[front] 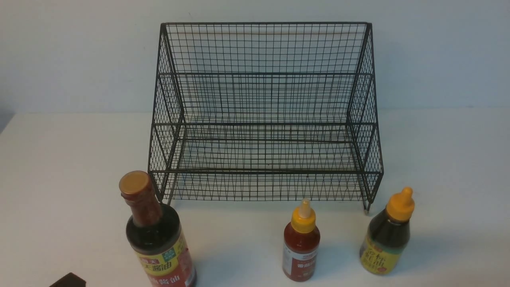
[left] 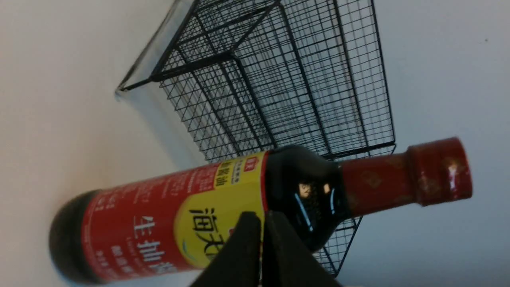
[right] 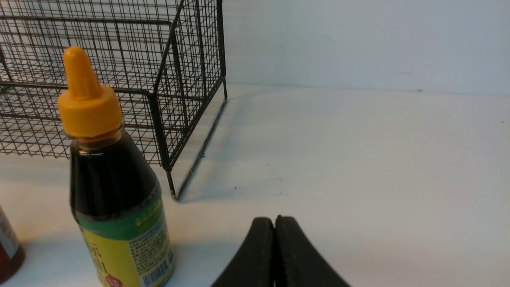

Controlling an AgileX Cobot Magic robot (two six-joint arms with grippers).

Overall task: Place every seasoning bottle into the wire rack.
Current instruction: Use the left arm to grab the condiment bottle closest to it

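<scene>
the left gripper (left: 261,216) and right gripper (right: 275,219) were both pressed together, holding nothing. to begin well, the left probably needed to part wide, take the tall dark bottle (front: 157,239) low on its labelled body, and lift it over the front rail of the wire rack (front: 263,99). the black two-tier rack sat empty toward the far edge. the tall bottle, the small red bottle (front: 301,243) and the squat dark bottle (front: 386,239) stood upright along the near edge.

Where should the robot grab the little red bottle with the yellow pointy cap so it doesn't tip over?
Take the small red bottle around its round body, below the yellow cap, coming from the robot's side. It stands upright with open gaps to its left and right, so fingers fit there. The cap tapers and would likely slip, and the wire rack stands behind it.
</scene>
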